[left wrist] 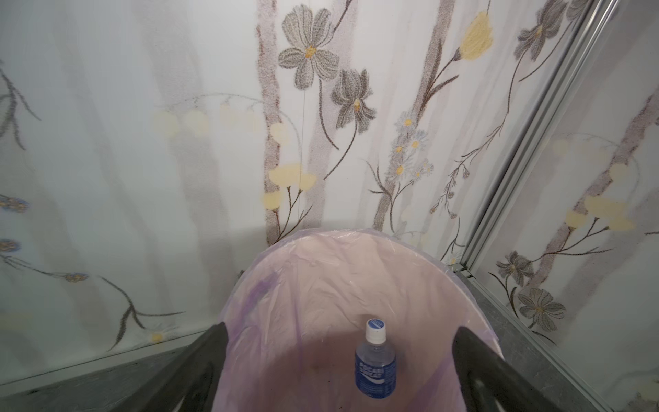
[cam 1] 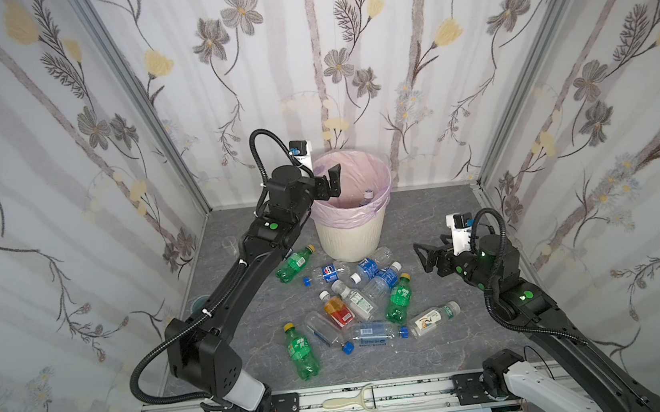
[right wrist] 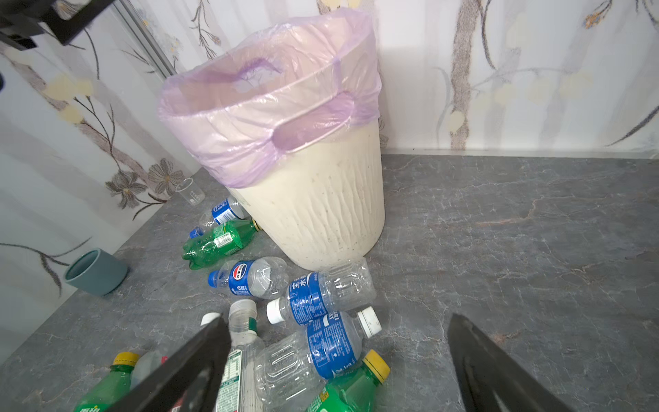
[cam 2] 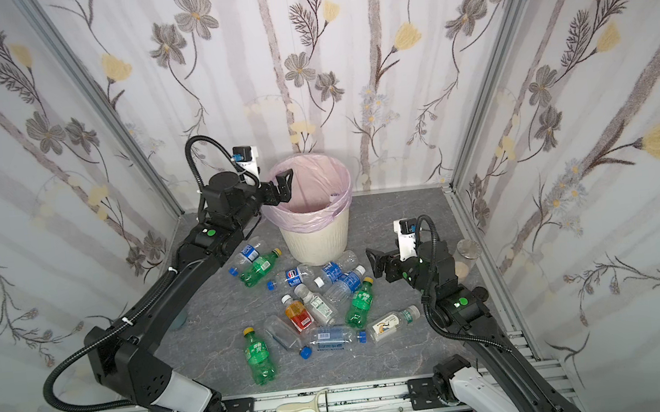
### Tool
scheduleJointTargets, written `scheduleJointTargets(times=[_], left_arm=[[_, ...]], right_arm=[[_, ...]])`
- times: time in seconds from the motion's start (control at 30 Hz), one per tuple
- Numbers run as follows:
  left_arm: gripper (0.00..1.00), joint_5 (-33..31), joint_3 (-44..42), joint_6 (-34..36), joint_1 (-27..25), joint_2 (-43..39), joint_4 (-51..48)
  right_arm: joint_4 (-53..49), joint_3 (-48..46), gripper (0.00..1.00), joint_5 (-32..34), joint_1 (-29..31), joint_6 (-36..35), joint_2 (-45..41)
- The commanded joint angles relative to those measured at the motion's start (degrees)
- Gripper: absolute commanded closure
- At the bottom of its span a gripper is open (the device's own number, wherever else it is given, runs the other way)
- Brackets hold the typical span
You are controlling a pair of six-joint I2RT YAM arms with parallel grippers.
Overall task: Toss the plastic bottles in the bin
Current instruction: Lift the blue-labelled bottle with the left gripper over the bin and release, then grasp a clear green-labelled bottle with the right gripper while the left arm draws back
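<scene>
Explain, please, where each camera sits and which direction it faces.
Top views: high at the front, looking down and toward the back wall; both arms show, left gripper over the bin, right gripper beside the bottle pile.
Left wrist: on the left arm, looking down into the bin at a blue-label bottle; open black fingers show.
Right wrist: low on the right arm, facing the bin's side across lying bottles; open fingers show.
Shared: the bin appears in all views.
</scene>
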Motion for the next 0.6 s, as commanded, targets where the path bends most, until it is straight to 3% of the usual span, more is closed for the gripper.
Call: scheduleJointTargets(times=[0.0,0.2,0.4,0.57], left_arm=[[0.00,-5.03,-5.43,0.95,0.05,-5.52,0.82],[0.00,-12.92,-19.09,-0.73,0.85,-16.84,-1.81],[0.00,-12.38,-31.37,-2.19,3.43,-25.95,-5.09],[0.00,-12.19,-36.60,-3.10,5.82,-30.35,-8.80]], right_arm=[[-6.41,3.92,0.05,3.36,-0.01,0.74,2.12],[-23.17,11.23,0.08,7.10,0.05,5.89,6.98],[-33.05,11.36,0.09,1.56,0.12,11.23,8.28],[-38.07,8.16,0.09,0.26,0.30,14.27,8.14]])
